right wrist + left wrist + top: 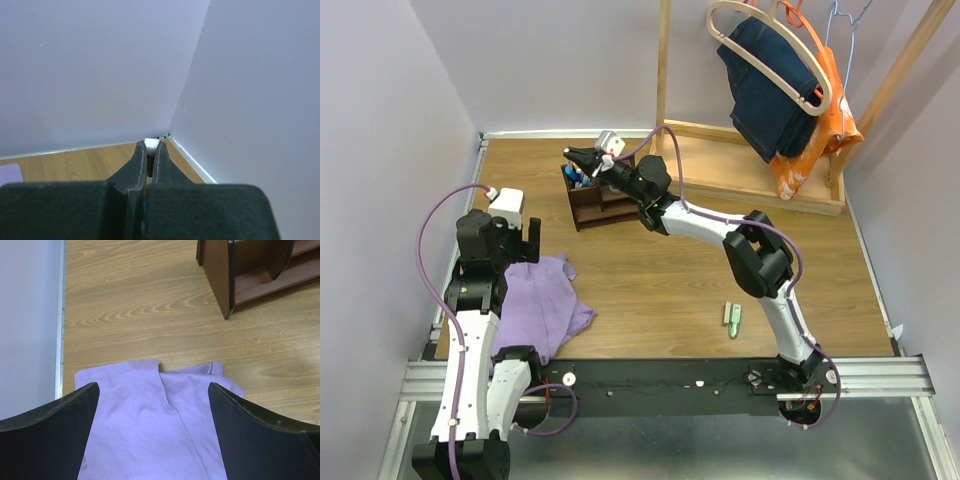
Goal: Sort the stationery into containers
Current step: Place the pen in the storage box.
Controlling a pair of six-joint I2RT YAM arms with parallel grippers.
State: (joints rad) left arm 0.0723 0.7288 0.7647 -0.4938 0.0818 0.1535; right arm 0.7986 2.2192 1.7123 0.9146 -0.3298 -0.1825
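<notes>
The dark brown wooden organiser stands at the back of the table, and its corner shows in the left wrist view. Blue pens stick up in its left compartment. My right gripper hovers just above that compartment, pointing at the back left corner. Its fingers are shut on a thin pen whose white end peeks out between the tips. A pale green piece lies on the wood at the near right. My left gripper hangs wide open over a purple cloth, holding nothing.
The purple cloth lies crumpled at the near left. A light wooden rack base sits at the back right, with jeans and an orange garment hanging above it. Walls close in on the left, back and right.
</notes>
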